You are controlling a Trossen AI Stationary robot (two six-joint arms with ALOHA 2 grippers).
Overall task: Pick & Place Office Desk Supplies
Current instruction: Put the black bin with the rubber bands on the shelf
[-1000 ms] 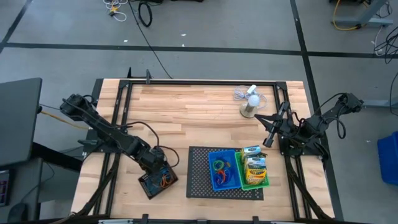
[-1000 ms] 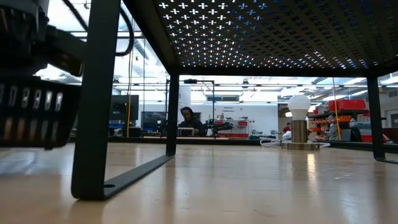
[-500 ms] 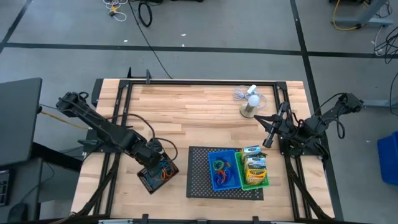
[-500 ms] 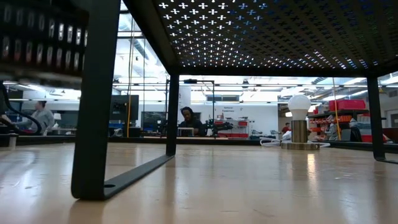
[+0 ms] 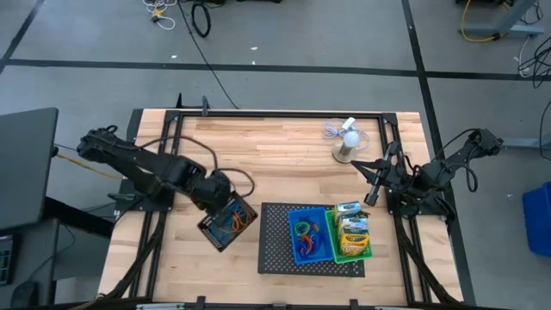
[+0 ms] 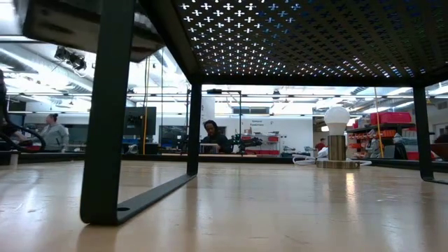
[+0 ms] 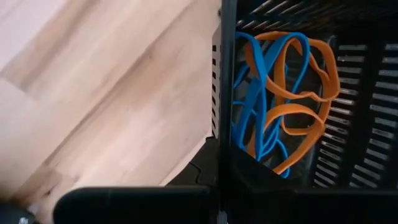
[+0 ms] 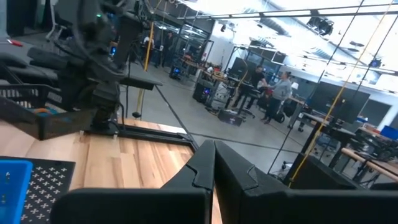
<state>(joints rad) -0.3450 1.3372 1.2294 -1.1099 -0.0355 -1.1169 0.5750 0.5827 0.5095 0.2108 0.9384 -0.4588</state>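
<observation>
Black mesh bin pinched by its wall in the left gripper, lifted clear of the wooden table, tilted, just beside the left edge of the large flat black mesh tray. Blue and orange rubber-band loops lying tangled inside that bin, plain in the left wrist view. Blue bin standing on the tray with green and other coloured loops in it, touching a green bin on its right. Yellow crayon box and a green-white small box packed into the green bin. White mini lamp on its round base near the far right of the table, well apart from the tray. Right gripper waiting with fingers pressed together on nothing, beside the table's right edge, between the lamp and the green bin. People in the room beyond, seen in the low view.
</observation>
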